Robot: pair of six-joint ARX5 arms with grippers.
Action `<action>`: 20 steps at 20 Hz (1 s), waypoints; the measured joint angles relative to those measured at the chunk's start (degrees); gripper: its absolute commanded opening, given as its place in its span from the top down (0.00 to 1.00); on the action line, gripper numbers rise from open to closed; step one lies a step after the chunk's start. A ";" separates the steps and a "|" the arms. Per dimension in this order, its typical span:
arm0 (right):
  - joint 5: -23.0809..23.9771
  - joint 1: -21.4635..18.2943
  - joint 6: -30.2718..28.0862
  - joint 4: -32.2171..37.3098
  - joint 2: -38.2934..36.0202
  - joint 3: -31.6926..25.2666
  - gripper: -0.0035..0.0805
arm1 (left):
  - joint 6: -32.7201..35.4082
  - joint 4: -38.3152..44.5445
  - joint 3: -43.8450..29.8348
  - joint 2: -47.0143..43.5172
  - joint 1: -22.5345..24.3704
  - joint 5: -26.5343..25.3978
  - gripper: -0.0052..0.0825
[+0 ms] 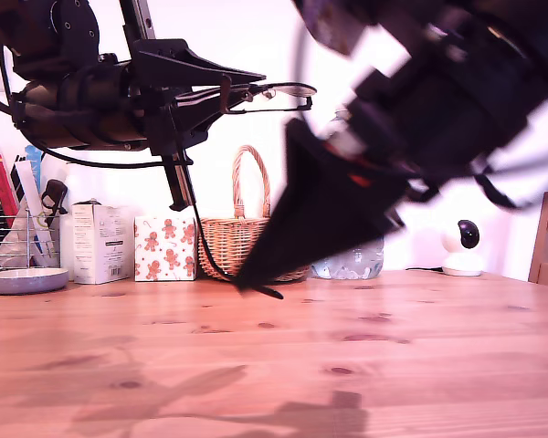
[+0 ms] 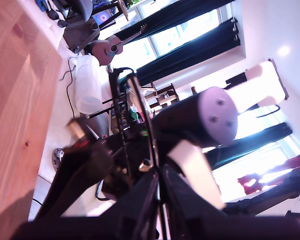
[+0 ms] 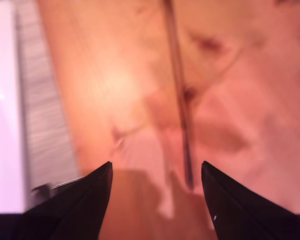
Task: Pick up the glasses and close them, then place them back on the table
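The surface (image 1: 393, 365) took up the whole lower half of the exterior view, bare pine up front, with a basket (image 1: 242, 239), a couple of boxes and a bottle lined up along the back wall

Two arms were up over it. The big smeared one on the exterior view's right looked like it carried my second claw (image 3: 156, 164). Its wrist view stared down at blurry planks with the jaws spread wide and nothing between them. The other arm came in from the exterior view's upper left, and I took that for my first claw (image 1: 242, 91), clamped narrow on the glasses (image 1: 279, 96)

So the glasses were high in the air, well clear of the surface, sticking out past the tips toward the middle of the exterior view. One lens and a thin bit of frame showed against the bright wall. Couldn't really tell if the temples were folded, they were too thin and washed out

My read: pickup done, and this was the closing step. The next move would need the open claw brought up beside the frame to nudge a temple inward while the first one held steady. Light touch, since that wire frame would twist or slip easily. Putting them back down hadn't happened yet
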 measured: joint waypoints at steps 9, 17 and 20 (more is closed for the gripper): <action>4.39 1.46 -0.26 4.26 -0.09 2.40 0.36 | -6.23 0.83 0.00 0.00 -0.50 0.02 0.97; 4.50 1.46 1.51 8.81 4.70 2.40 0.36 | -7.63 1.38 0.02 0.00 -2.89 0.00 0.97; 4.52 1.46 2.67 9.03 7.04 2.40 0.36 | -7.74 1.36 0.02 0.00 -2.86 0.02 0.97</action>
